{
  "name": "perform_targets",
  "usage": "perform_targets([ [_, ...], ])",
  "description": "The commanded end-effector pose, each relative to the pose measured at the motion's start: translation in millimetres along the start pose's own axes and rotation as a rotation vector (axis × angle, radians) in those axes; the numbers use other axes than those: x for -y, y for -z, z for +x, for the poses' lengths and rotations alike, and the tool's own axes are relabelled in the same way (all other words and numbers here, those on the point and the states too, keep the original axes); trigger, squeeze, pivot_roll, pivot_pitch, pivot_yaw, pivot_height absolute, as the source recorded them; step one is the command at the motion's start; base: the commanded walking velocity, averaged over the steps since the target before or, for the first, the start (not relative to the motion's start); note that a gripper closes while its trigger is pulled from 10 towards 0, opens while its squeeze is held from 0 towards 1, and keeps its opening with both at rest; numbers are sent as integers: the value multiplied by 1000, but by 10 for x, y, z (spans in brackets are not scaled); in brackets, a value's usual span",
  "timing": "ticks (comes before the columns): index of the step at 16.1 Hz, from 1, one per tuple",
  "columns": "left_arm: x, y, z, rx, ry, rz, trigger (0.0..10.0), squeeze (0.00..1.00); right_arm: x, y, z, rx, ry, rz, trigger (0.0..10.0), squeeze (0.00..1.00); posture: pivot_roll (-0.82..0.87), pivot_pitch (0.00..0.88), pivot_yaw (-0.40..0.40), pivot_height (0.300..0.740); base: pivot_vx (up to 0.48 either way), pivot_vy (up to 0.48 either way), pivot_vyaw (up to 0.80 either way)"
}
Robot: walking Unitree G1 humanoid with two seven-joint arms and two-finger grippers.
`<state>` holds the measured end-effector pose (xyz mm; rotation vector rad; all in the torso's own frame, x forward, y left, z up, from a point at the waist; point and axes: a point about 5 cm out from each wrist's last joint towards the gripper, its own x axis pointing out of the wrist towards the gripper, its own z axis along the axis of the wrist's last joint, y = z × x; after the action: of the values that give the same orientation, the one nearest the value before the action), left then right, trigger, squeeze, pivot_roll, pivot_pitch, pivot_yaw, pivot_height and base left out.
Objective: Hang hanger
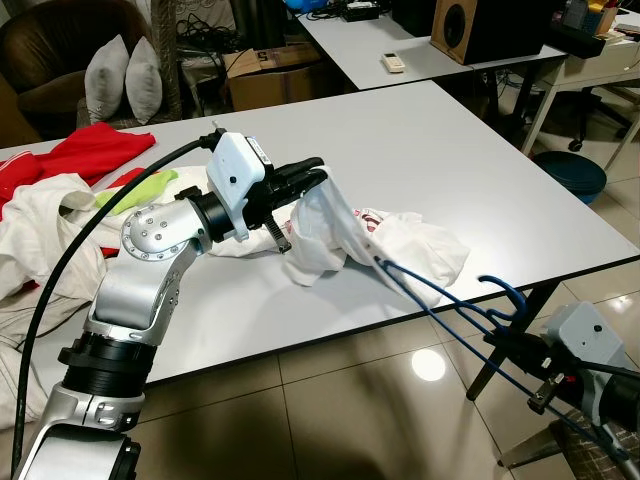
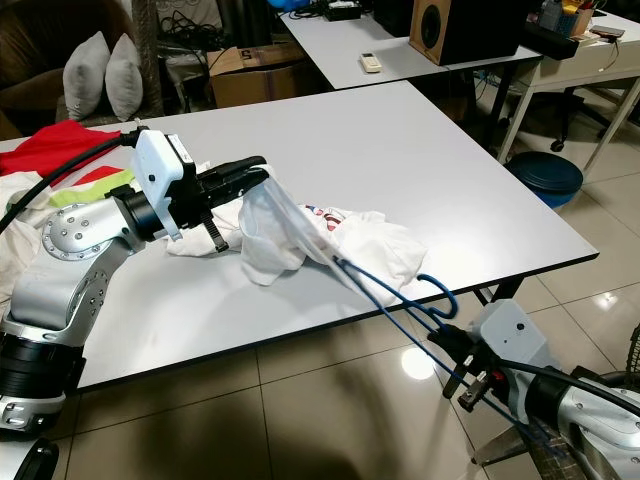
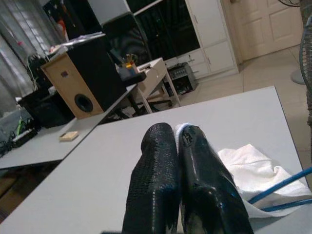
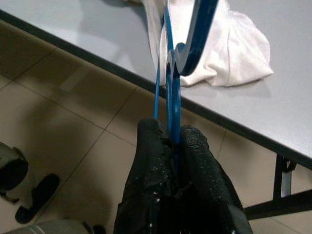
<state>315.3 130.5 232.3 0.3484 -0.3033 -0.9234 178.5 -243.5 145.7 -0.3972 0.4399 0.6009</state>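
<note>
A blue wire hanger (image 1: 450,305) slants from past the table's front edge up into a white garment (image 1: 400,245) lying on the white table (image 1: 450,160). My right gripper (image 4: 171,141) is shut on the hanger's middle, near its hook, low at the front right over the floor. My left gripper (image 1: 318,172) is shut on a fold of the white garment, lifting it a little above the tabletop at the middle. In the left wrist view the two black fingers (image 3: 161,170) press together with a sliver of white cloth between them.
A heap of white, red and green clothes (image 1: 60,200) covers the table's left end. A second table with a wooden speaker (image 1: 455,28) and a remote stands behind. A blue bin (image 1: 570,175) sits on the tiled floor to the right.
</note>
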Motion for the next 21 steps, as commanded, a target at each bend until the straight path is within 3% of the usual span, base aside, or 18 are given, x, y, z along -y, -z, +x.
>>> perform_targets([
  [1,-75,-123,-12,47,-19,32,0,0,29,5,-24,-18,12,-19,10000,0,-317,0,62,740,0,0,0],
  [5,98,-100,25,48,105,5,0,0,66,-64,50,51,46,38,10000,0,-319,0,65,740,0,0,0],
  [7,188,-51,68,15,152,10,0,0,37,-97,120,99,5,109,10000,0,-321,0,65,740,0,0,0],
  [10,178,-25,131,-14,131,46,0,0,-116,0,226,76,-110,214,10000,0,-317,0,60,740,0,0,0],
  [12,76,-96,130,13,65,65,0,0,-233,151,288,17,-151,340,10000,0,-313,0,57,740,0,0,0],
  [13,70,-105,128,18,63,65,0,0,-234,155,292,18,-148,350,10000,0,-311,0,57,740,0,0,0],
  [17,68,-247,60,125,91,30,0,0,-125,184,356,70,-28,542,10000,0,-311,0,56,740,0,0,0],
  [18,85,-249,43,127,115,22,0,0,-104,192,363,84,-9,586,10000,0,-311,0,56,740,0,0,0],
  [19,148,-179,4,75,179,16,0,0,-66,206,383,124,25,699,10000,0,-309,0,52,740,0,0,0],
  [21,193,-86,-16,16,203,28,0,0,-53,187,389,171,26,796,10000,0,-309,0,49,740,0,0,0],
])
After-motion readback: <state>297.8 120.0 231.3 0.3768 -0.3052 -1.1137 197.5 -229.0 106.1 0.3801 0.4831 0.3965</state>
